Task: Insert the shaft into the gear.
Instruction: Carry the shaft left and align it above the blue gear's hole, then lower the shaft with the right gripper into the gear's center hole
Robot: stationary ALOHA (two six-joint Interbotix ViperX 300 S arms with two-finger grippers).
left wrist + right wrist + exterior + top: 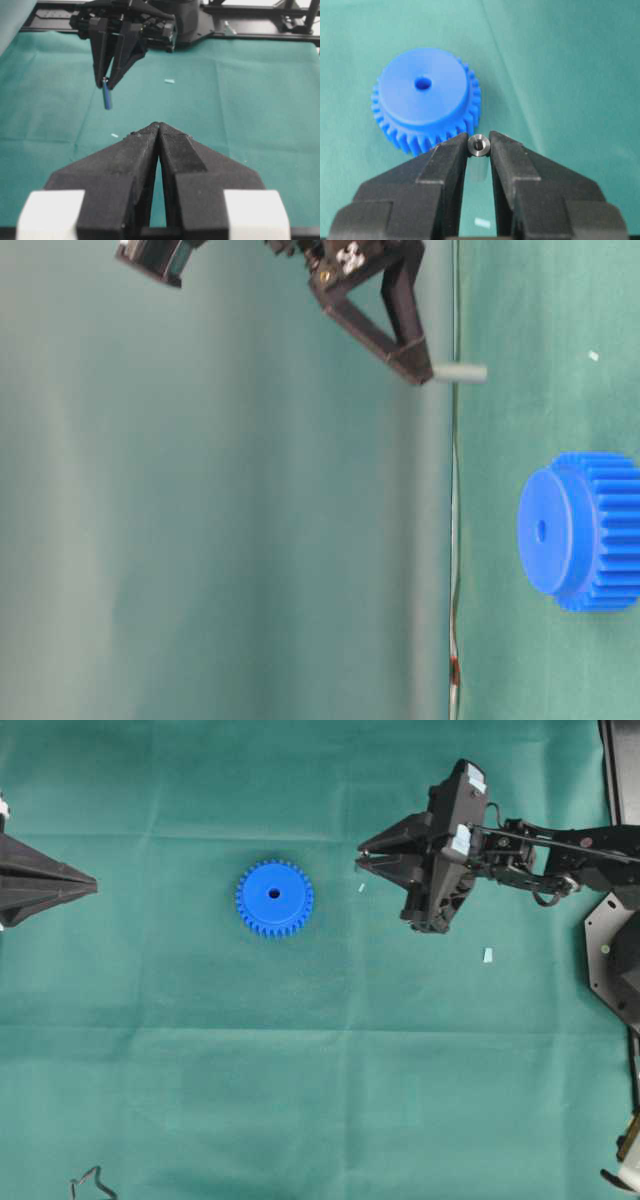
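Observation:
The blue gear (274,898) lies flat on the green cloth, centre hole facing up. My right gripper (360,858) hangs above the cloth to the right of the gear, shut on the small silver shaft (479,145). The shaft's shiny round end shows between the fingertips, just short of the gear's (425,97) rim. From the table-level view the shaft (460,373) points down from the fingertip toward the cloth, off to one side of the gear (580,532). My left gripper (92,885) rests at the left edge, shut with nothing in it (159,126). The held shaft (106,97) hangs across from it.
Small pale scraps lie on the cloth, one (361,888) under the right gripper and another (488,955) further right. A bent wire clip (92,1182) sits at the front left corner. The right arm's base (612,955) stands at the right edge.

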